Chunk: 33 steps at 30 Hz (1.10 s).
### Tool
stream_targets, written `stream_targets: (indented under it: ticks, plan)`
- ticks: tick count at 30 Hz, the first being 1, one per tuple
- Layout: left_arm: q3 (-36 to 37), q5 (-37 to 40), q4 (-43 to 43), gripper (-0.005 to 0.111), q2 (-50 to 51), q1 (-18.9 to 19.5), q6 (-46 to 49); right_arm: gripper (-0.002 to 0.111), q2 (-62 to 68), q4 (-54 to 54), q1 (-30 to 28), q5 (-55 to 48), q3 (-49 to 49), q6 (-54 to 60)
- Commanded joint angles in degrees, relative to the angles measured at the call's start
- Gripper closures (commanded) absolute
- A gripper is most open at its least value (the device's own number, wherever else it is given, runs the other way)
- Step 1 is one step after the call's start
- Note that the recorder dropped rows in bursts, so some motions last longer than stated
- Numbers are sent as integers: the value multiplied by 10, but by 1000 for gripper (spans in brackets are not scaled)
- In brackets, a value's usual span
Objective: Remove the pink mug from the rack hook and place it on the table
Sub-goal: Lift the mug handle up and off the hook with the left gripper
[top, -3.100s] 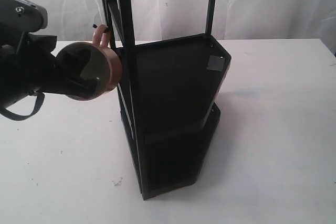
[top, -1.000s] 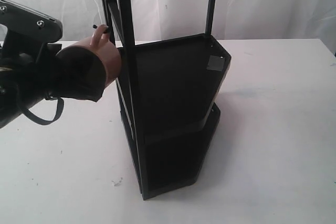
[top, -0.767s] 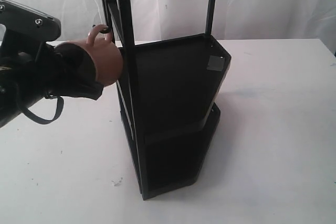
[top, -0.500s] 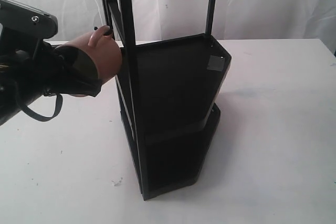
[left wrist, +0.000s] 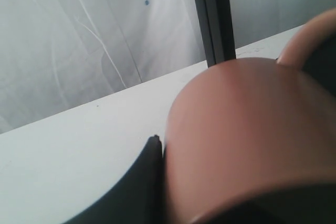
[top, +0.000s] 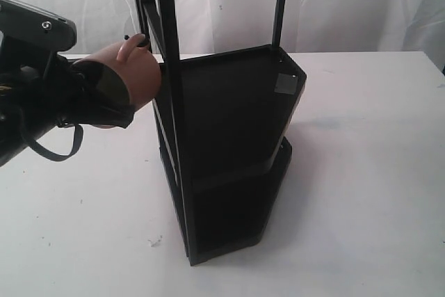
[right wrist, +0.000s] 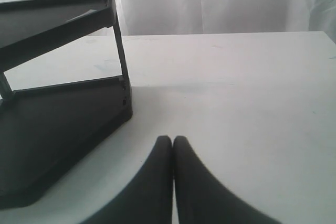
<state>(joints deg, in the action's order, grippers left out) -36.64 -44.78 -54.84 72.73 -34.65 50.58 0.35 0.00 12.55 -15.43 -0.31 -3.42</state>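
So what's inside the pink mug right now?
The left end effector grips the pink mug at its mouth, one finger apparently inside. It covers most of the inside, so any contents cannot be seen.

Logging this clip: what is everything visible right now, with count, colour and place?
pink mug: one, dusty pink, held off the table beside the rack, handle up by the hook
rack hook: one, black, jutting from the rack's side
shelf rack: one, black, standing mid-table
grey patch: one, on the rack's upper shelf rim
table: one, white
curtain: one, white, behind the table
left gripper: one, black, clamped on the mug
right gripper: one, black, shut, over the table near the rack
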Motion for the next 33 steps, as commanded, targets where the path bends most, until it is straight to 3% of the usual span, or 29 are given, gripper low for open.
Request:
stream_targets:
  ticks: [1, 19, 33]
  plan:
    - [-1, -6, 0, 107, -1, -4, 3, 108, -3, 0, -5, 3, 3, 0]
    - [-1, -12, -14, 107, -35, -4, 9, 108, -3, 0, -5, 3, 3, 0]
    - [-1, -49, -72, 107, -39, -4, 80, 108, -3, 0, -5, 3, 3, 0]
